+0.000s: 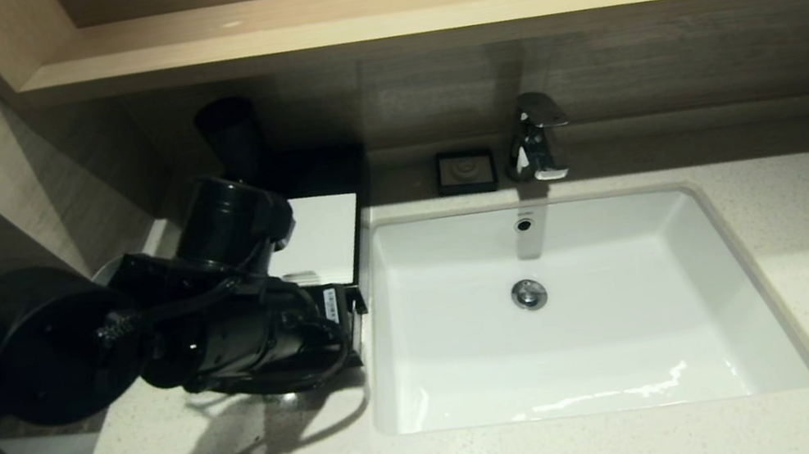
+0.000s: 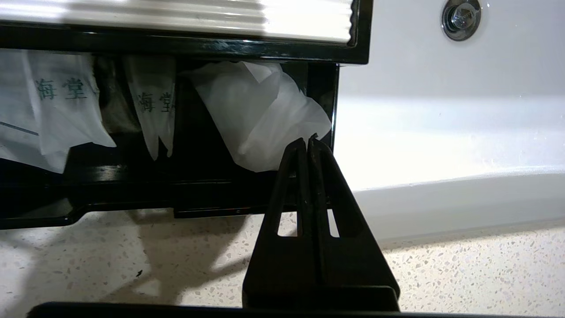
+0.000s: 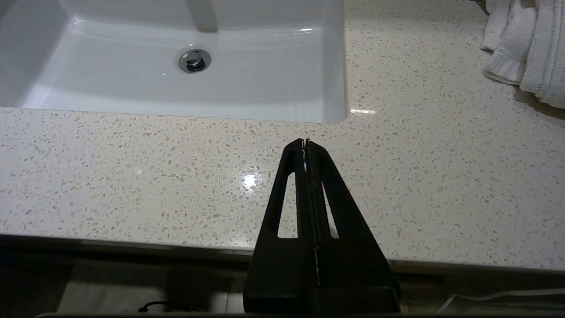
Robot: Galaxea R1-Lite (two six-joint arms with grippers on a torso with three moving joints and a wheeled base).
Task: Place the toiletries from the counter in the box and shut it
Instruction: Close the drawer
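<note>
Left gripper (image 2: 307, 140) pressed shut and empty at the open drawer of the black box (image 2: 185, 46).

Beyond its tips, white sachets (image 2: 265, 115) are seen inside the drawer, beside the basin (image 1: 578, 313) on the worktop (image 2: 132, 260); the right gripper (image 3: 305, 141) is held shut, empty, over the worktop's near edge.

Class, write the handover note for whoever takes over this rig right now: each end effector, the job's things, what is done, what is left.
Left end effector: shut, empty, at the open drawer front of the box.
Right end effector: shut, empty, parked over the counter in front of the basin.
Toiletries: white packets lie in the drawer; none seen on the counter.
Done: packing, as far as visible.
Left: push the drawer shut.
</note>
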